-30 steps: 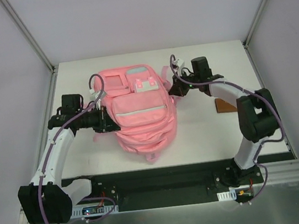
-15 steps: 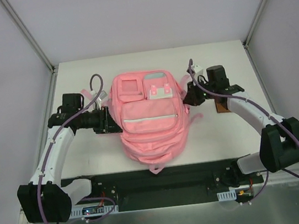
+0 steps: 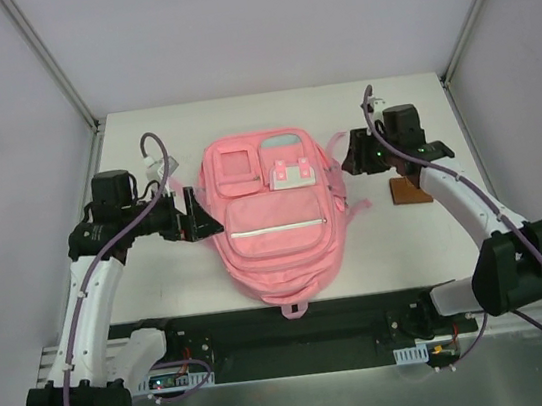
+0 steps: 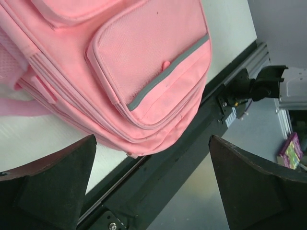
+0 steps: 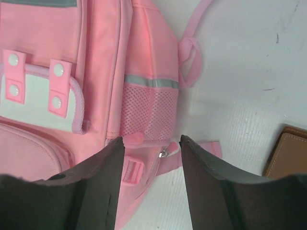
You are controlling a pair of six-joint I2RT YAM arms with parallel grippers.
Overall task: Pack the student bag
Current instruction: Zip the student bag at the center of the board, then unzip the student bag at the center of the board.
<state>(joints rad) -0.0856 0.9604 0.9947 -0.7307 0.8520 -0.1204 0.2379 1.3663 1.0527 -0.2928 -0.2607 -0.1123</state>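
While the left gripper (image 4: 151,143) and right gripper (image 5: 152,143) are flanking the pink backpack (image 3: 273,218), both open and empty, unzipping is likely needing one pinning the fabric.

Brown pad (image 5: 289,152), student bag (image 5: 98,57): fully in frame

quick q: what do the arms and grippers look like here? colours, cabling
The left arm and right arm have white link shells, black joint housings and a purple cable looped along each. The left gripper and right gripper are black, with broad wedge-like fingers.
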